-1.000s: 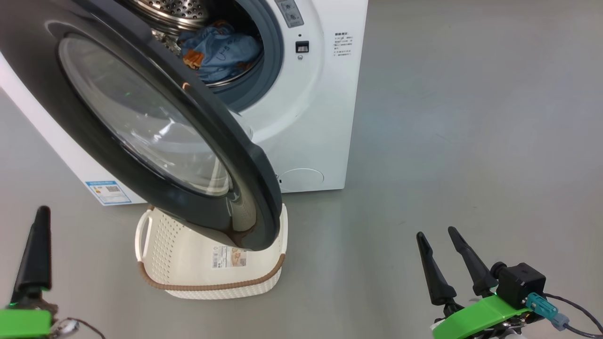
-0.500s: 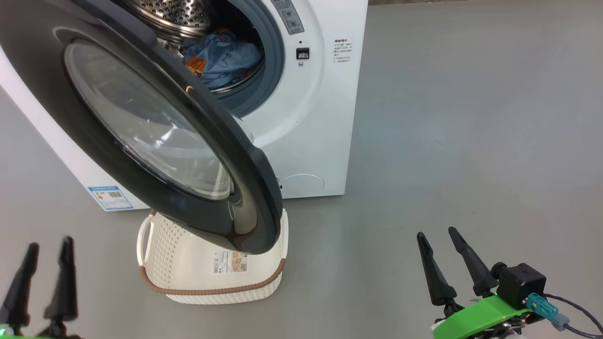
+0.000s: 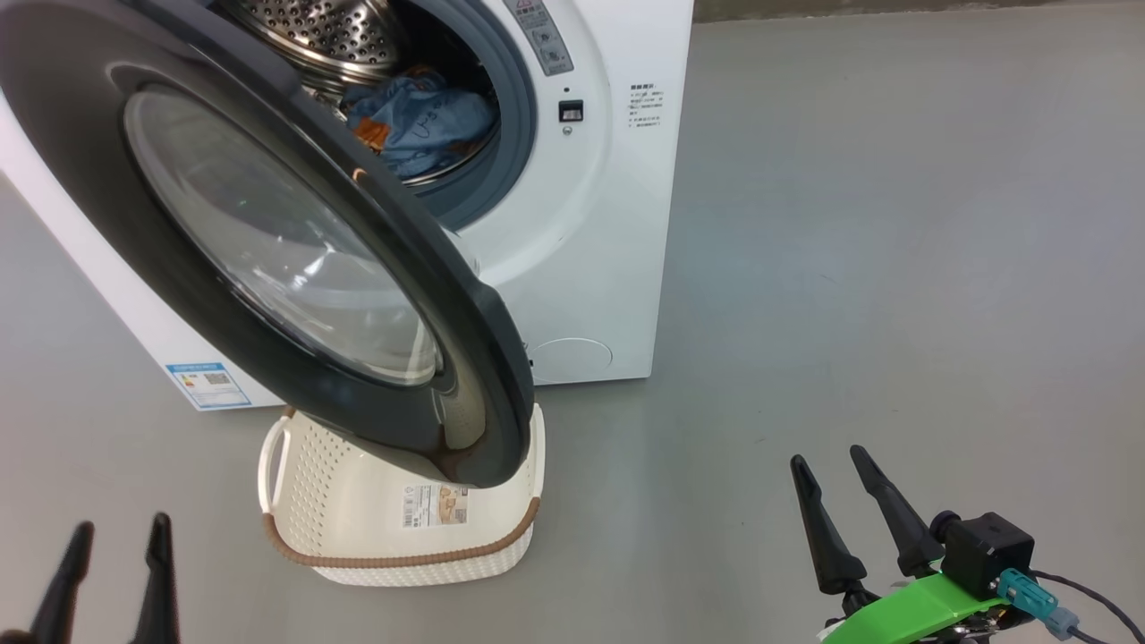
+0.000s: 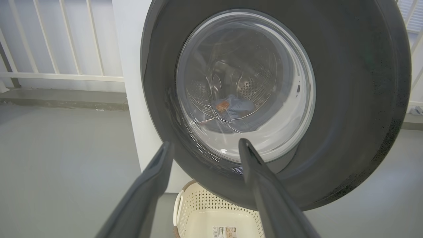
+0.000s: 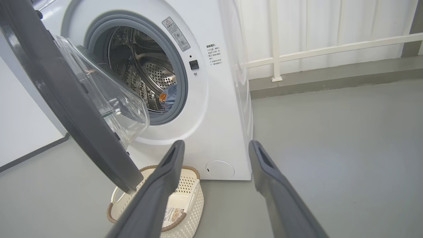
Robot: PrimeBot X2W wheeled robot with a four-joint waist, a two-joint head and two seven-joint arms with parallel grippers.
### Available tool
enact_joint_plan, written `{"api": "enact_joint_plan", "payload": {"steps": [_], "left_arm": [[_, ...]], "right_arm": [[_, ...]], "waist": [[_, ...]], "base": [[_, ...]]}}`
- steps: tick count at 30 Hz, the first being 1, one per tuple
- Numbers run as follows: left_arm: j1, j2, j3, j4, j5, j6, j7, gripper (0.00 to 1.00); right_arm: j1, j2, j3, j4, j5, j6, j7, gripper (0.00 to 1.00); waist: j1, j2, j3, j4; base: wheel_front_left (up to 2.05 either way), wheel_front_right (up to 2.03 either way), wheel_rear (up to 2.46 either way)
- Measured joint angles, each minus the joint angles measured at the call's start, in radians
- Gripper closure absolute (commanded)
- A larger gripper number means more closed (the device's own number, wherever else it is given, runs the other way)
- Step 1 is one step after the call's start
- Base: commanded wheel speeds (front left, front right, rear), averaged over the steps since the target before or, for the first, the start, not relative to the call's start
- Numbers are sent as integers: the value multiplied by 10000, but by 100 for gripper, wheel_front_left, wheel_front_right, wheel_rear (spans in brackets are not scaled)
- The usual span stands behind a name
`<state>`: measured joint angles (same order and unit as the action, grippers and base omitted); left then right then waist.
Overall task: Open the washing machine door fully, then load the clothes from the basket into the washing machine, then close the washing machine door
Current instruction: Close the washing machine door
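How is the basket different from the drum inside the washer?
The drum is shiny steel and round; the basket is cream plastic and boxy. The drum holds blue clothes; no clothes show in the basket. Both are full of little holes.

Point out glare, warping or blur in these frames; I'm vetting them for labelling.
Head view: the door window carries pale reflections, and its glossy lower rim mirrors the basket. Left wrist view: the clothes look streaked and warped through the glass. Right wrist view: the machine leans from wide-angle distortion; the near fingers look soft towards the bottom edge.
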<state>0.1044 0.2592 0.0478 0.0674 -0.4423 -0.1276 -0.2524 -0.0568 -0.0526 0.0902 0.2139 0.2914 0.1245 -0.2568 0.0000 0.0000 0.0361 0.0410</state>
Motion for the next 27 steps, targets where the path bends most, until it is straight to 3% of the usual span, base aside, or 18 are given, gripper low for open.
{"api": "enact_joint_plan", "payload": {"steps": [27], "left_arm": [[349, -640, 276, 228, 984, 0, 0, 0]], "right_arm": [[2, 4, -50, 12, -4, 0, 0, 0]], "waist": [[0, 0, -165, -45]], "base": [[0, 0, 0]]}}
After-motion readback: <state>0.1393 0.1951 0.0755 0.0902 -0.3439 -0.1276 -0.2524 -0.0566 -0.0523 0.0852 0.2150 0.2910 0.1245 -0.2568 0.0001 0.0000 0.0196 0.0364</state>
